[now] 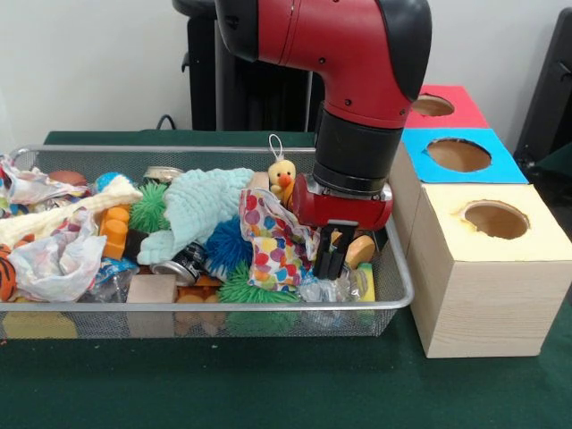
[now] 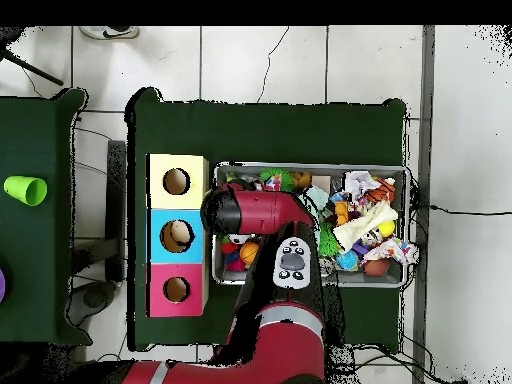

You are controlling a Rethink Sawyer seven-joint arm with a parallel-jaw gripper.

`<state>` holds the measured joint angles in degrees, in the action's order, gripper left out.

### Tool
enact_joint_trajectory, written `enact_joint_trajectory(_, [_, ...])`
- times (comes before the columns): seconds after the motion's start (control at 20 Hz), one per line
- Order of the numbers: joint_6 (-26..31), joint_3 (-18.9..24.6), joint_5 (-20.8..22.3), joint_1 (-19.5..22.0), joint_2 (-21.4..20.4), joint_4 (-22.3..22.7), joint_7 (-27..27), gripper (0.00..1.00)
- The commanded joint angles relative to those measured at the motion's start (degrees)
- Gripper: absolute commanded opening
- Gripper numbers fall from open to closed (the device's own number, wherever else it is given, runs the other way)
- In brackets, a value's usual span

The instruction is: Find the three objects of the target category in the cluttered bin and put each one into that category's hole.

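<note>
Crinkly bags (image 1: 58, 259), lower left in the bin (image 1: 206, 308), look light, slippery; pinch a fold. Gripper (image 1: 332, 255) buried: grip unclear.

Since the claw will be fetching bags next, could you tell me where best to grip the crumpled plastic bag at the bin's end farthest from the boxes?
Probably pinch the raised crinkled fold on top of the plastic bag, coming straight down. It lies heaped and loose above the bin rim, with toys close beside it, so a side approach looks blocked.

Green-clothed table (image 1: 268, 384) under wire bin (image 1: 206, 320) and three wooden boxes (image 1: 487, 286)
</note>
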<state>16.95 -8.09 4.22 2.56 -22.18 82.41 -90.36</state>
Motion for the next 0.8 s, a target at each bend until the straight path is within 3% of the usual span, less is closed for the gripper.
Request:
enact_joint_trajectory(0.05, [5.69, 4.15, -1.05, 1.80, 1.03, -0.57, -6.37, 0.00])
enact_joint_trajectory(0.8, [6.63, 4.02, -0.51, 2.70, 1.97, -1.98, -5.03, 0.00])
